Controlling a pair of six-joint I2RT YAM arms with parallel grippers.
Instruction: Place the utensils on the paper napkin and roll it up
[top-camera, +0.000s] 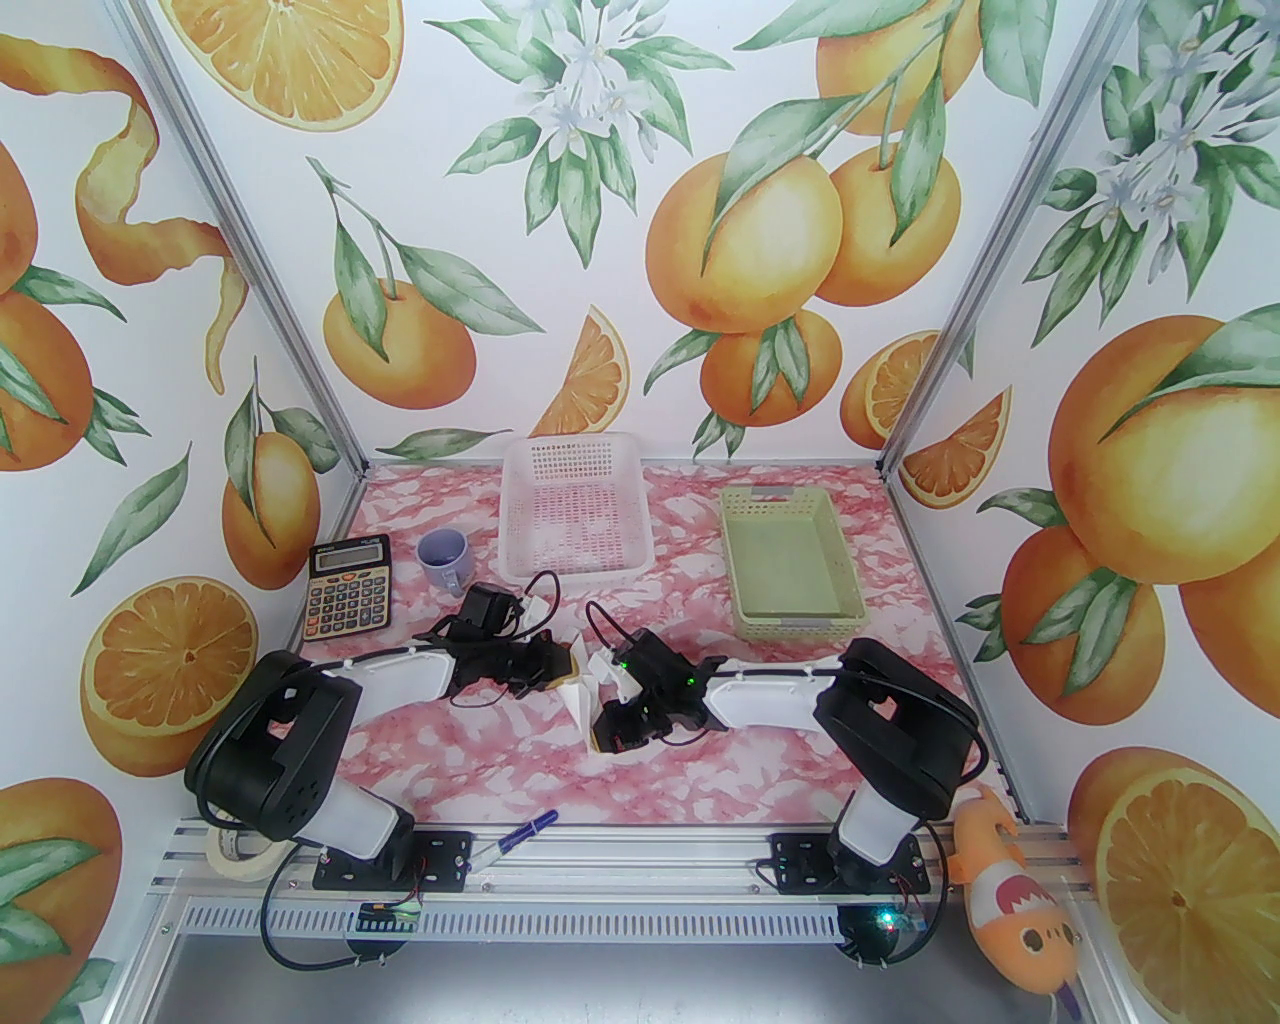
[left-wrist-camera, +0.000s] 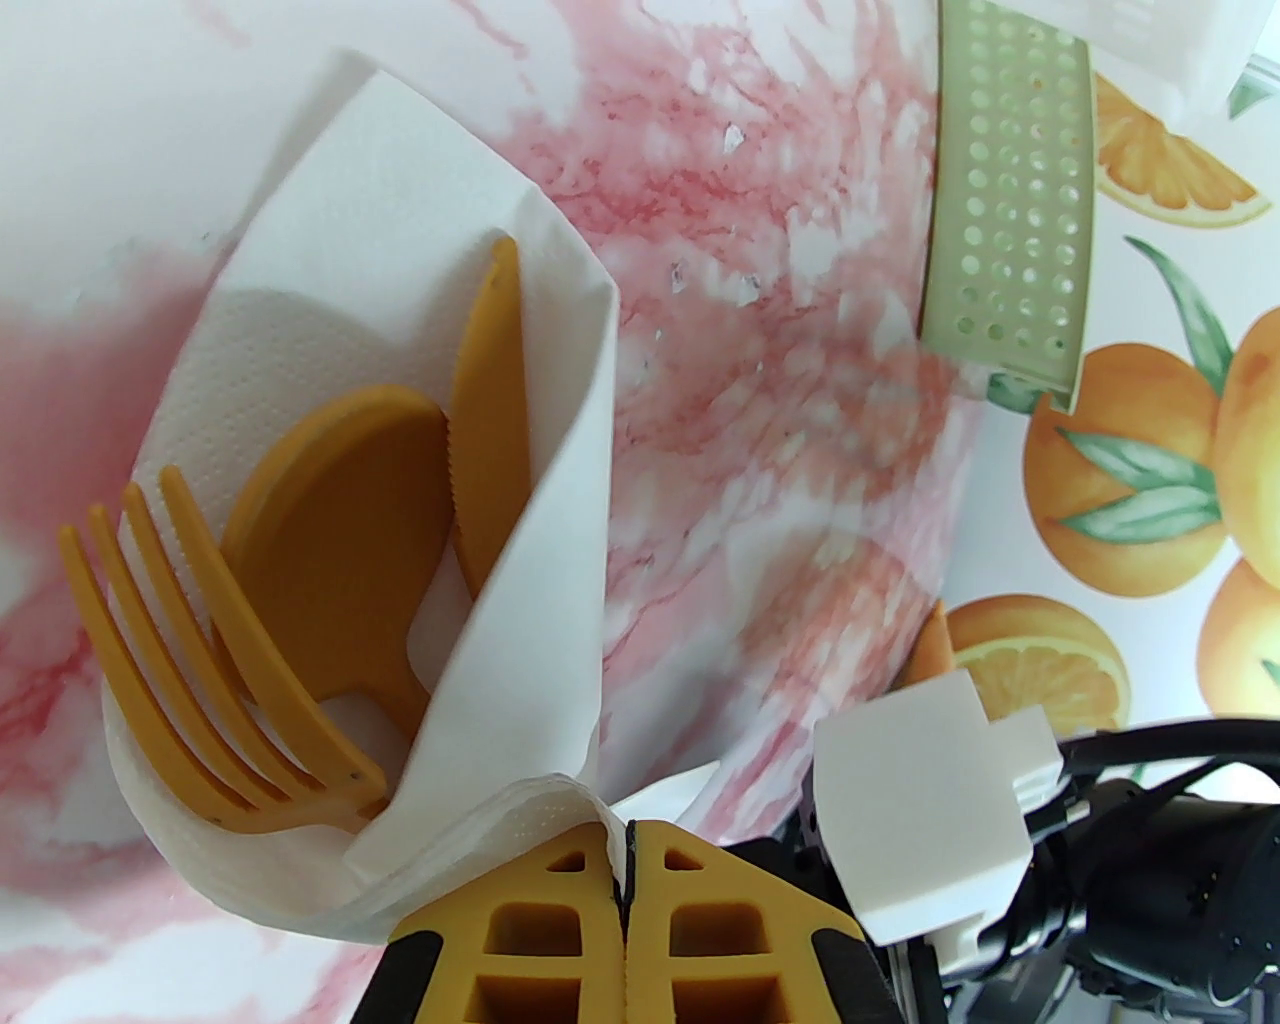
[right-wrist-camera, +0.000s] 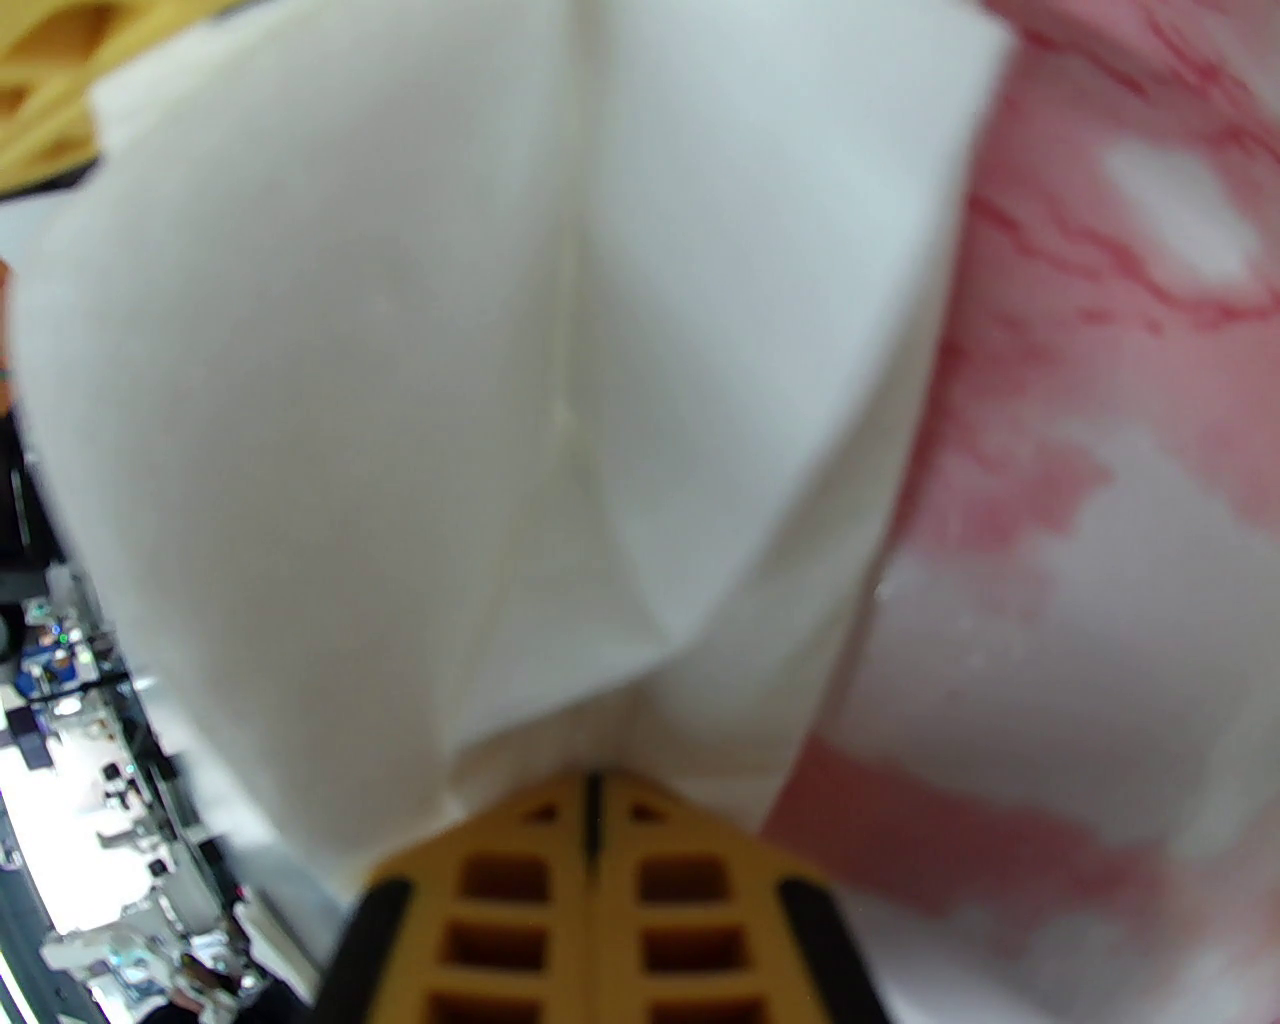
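Pinching thin, limp paper calls for care: the paper napkin (left-wrist-camera: 400, 260) will likely tear or unfold easily, so its layered edges look the best place to hold. Left jaws are pressed together on a folded corner, right jaws clamp its lower fold. White and dimpled, it sits over the bench (top-camera: 500, 760), centre of the top view, half wrapped around stiff, light orange-brown utensils (left-wrist-camera: 330, 560)

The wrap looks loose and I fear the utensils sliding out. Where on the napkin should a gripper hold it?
Probably at the narrow end of the napkin, where the right gripper is shut on it. Come from the side of the overlapping flap, squeezing it against the handles; the fork and spoon heads fan out of the wide open end.
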